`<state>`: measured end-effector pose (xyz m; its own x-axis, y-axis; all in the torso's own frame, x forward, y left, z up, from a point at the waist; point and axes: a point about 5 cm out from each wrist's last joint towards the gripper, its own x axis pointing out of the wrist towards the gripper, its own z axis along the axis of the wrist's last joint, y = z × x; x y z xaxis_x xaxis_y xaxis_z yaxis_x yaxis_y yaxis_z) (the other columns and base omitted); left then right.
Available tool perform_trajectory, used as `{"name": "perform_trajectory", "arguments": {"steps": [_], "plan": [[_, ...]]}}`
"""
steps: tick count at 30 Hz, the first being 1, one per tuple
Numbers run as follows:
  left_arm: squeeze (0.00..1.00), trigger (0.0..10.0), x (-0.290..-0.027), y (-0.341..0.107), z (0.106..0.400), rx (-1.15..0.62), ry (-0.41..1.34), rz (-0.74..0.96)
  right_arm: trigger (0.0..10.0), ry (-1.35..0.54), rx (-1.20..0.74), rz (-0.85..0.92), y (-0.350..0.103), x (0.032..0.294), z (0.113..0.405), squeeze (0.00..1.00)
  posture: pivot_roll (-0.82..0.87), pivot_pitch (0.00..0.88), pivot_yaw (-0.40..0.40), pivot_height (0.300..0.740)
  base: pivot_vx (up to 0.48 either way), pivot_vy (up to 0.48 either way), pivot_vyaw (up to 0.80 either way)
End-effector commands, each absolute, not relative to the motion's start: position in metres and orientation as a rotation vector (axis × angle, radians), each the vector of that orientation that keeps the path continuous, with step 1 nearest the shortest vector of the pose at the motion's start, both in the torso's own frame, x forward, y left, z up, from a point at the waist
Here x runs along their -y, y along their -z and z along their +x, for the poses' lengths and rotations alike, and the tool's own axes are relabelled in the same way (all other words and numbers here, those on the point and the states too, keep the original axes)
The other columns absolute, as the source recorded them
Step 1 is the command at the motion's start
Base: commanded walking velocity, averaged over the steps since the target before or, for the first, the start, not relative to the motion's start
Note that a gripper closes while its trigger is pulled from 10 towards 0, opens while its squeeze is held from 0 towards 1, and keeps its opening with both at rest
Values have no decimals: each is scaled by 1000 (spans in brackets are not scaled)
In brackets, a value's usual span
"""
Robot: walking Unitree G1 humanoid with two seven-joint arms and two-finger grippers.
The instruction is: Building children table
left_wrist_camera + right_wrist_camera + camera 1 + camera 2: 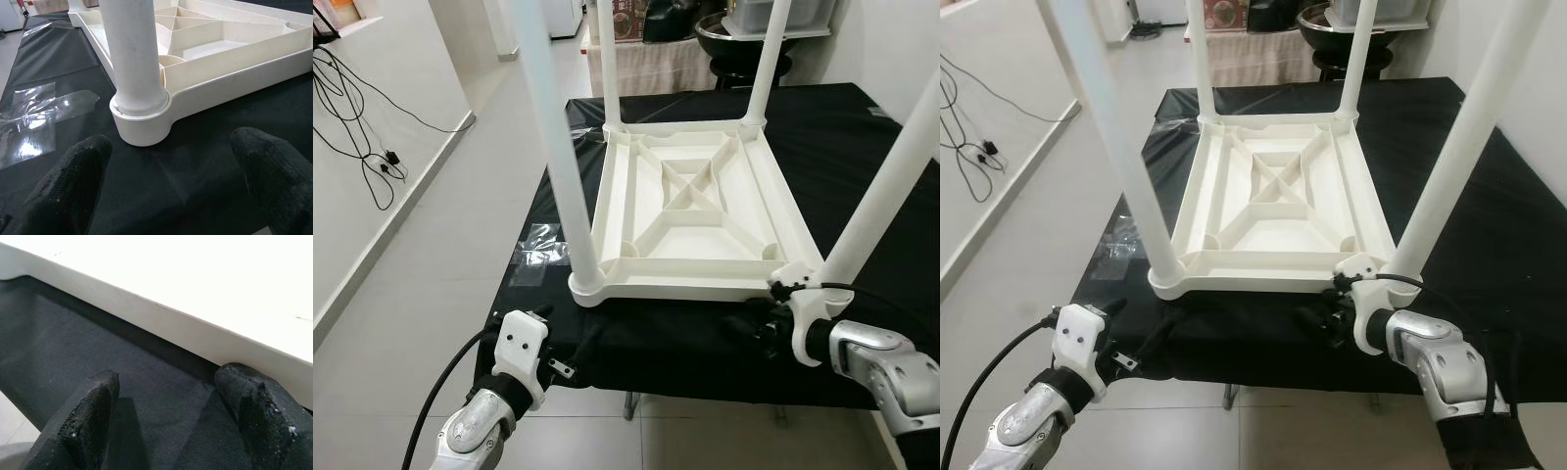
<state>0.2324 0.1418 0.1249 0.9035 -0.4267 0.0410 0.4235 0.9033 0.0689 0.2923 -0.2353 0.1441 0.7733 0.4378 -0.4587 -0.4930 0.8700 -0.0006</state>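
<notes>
**White plastic table upside down, both grippers at its near edge**

White plastic is most of what I see: the children's table lies upside down on a black cloth that covers the work surface, its ribbed underside facing up. Four white legs rise from its corners. The near-left leg stands in its socket at the corner closest to my left arm, and the near-right leg slants up past the right edge of the eye views.

My left gripper sits just in front of the near-left corner, low over the cloth. Its two black fingers are spread wide apart with nothing between them, and the leg's socket stands just beyond the gap. Crinkled clear plastic film lies on the cloth just beside that corner.

My right gripper is at the near-right corner, just in front of the table's rim. Its fingers are apart too; one black finger reaches up to the white rim, though I cannot tell whether it touches.

Pale floor tiles stretch to the left, with black cables trailing down the wall.
</notes>
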Motion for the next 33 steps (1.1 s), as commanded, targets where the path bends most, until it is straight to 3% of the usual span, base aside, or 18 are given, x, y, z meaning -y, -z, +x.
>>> {"name": "perform_trajectory", "arguments": {"steps": [1,6,10,19,27,30,33], "plan": [[0,10000,-147,-119,231,31,429,78,10000,-510,-436,-108,-148,233,293,0,-66,132,59,740,0,0,0],[0,10000,-148,-120,232,35,428,86,10000,-813,-256,-68,-172,200,276,0,-68,135,64,740,0,0,0],[0,10000,-149,-123,236,50,418,93,10000,-921,-171,-49,-184,191,265,0,-72,137,62,740,0,0,0],[0,10000,-149,-138,251,110,381,106,10000,-750,-32,-38,-203,205,268,0,-87,137,58,740,0,0,0],[0,10000,-143,-141,256,130,376,105,10000,-696,4,38,-194,186,262,0,-96,136,57,740,0,0,0],[0,10000,-142,-141,256,132,378,99,10000,-802,-12,59,-181,154,251,0,-94,130,61,740,0,-469,0],[0,10000,-143,-142,257,140,350,92,10000,-832,-9,64,-181,149,249,0,-94,130,60,740,0,-469,0]]}}
